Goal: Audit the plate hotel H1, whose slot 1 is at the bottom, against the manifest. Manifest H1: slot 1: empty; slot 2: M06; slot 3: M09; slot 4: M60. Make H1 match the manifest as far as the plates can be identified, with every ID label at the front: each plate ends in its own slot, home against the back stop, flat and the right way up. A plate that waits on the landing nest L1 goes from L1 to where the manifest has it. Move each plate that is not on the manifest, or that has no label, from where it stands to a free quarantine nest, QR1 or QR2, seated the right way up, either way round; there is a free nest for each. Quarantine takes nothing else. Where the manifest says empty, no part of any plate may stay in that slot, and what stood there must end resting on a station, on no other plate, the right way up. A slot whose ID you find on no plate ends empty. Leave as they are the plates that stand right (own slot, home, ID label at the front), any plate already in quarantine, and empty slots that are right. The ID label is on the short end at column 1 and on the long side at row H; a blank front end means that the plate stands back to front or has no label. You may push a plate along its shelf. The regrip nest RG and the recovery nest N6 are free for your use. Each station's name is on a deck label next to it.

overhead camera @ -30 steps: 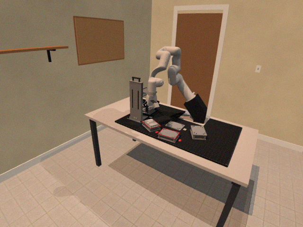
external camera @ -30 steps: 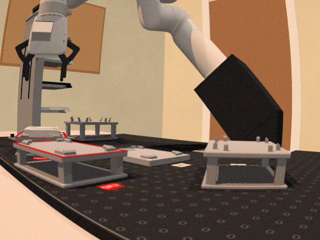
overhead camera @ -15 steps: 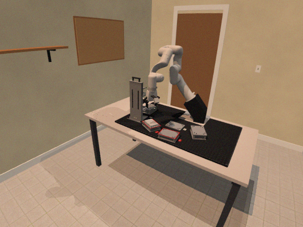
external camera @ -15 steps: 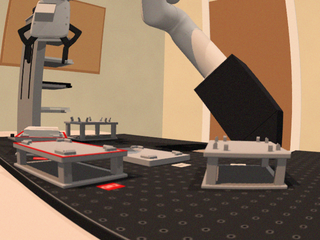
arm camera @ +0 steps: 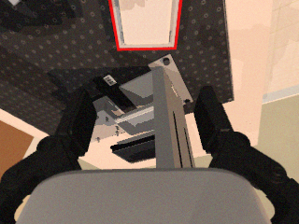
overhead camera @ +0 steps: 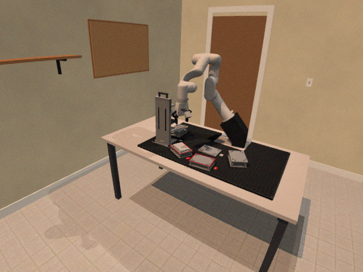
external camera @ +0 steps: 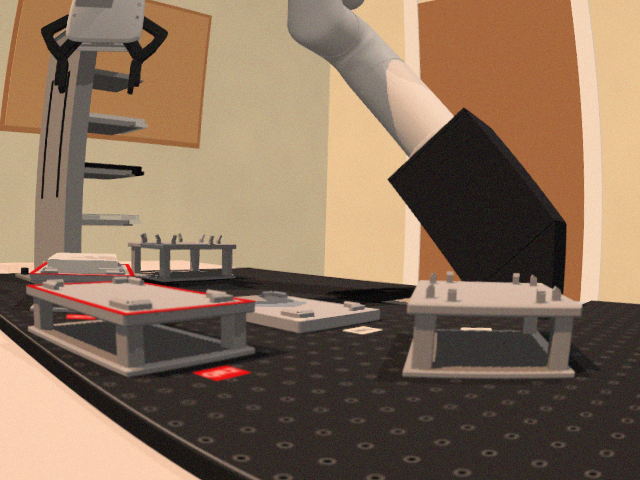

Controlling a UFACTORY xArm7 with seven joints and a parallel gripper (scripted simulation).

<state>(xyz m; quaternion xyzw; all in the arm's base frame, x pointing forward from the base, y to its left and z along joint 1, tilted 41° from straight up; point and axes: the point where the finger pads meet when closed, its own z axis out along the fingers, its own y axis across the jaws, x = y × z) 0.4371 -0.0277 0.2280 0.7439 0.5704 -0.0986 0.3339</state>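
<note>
Plate hotel beneath open claw

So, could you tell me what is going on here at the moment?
The arm's gripper hangs open and empty by the top of the plate hotel, whose shelves stick out to the right in the exterior view. One red-edged quarantine nest is bare; the one behind it carries a pale plate. No plate is being carried right now.
</note>
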